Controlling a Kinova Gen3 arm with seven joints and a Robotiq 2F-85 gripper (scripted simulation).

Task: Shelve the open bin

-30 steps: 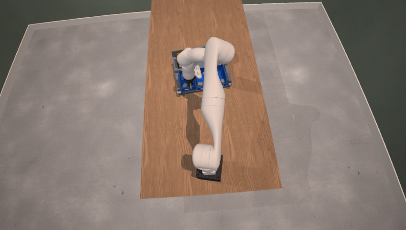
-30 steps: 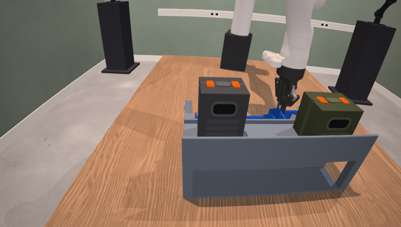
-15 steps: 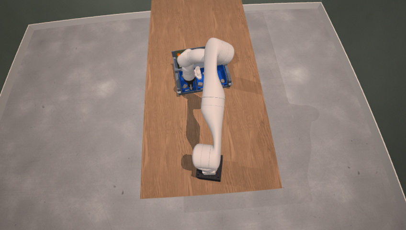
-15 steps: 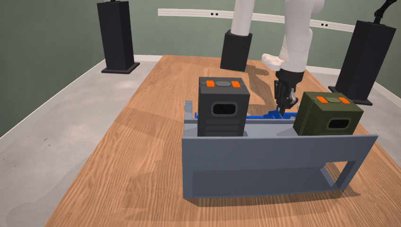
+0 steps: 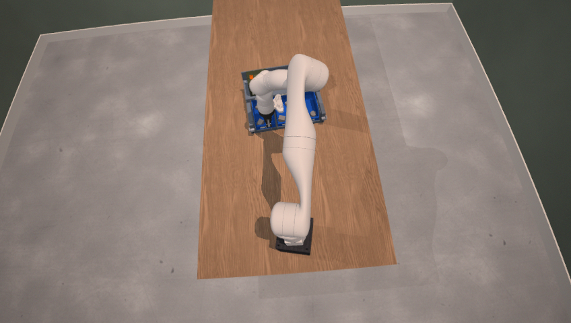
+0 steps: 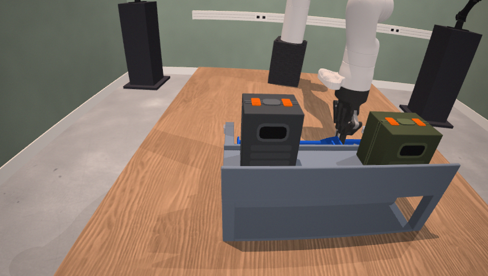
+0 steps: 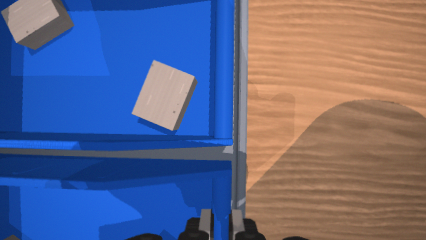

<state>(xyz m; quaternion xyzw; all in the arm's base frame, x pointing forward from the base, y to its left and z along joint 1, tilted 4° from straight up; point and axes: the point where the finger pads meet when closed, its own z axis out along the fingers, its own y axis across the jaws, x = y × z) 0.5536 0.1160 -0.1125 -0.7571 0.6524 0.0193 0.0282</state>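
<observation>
Top view: the tabletop [image 5: 236, 180] [image 6: 164, 191] [image 7: 340, 50] carries the white arm [image 5: 298, 152] [image 6: 359, 61], near, and the grey shelf [image 5: 249, 114] [image 6: 308, 184] [image 7: 241, 75], far; the open bin [image 5: 262, 128] [image 6: 331, 140] [image 7: 60, 210] sits in the row's left gap, insertion depth unclear; the pincer [image 5: 269, 124] [image 6: 340, 139] [image 7: 221, 227] is clamped on its front wall; blocks [image 7: 165, 95] lie in the neighbouring bin.

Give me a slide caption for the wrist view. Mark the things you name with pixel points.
Gripper [image 5: 269, 124] [image 6: 340, 139] [image 7: 221, 222] clamped on a blue bin [image 5: 254, 114] [image 6: 329, 140] [image 7: 70, 212] wall; two blocks [image 5: 281, 118] [image 7: 165, 96] in the neighboring bin [image 5: 279, 112] [image 6: 309, 142] [image 7: 110, 105].

A robotics lab or workshop
A robot arm [image 5: 298, 120] [image 6: 359, 51] is mounted on a wooden table [image 5: 240, 180] [image 6: 178, 136] [image 7: 340, 50]; dark pedestals [image 6: 140, 44] are seen behind.
</observation>
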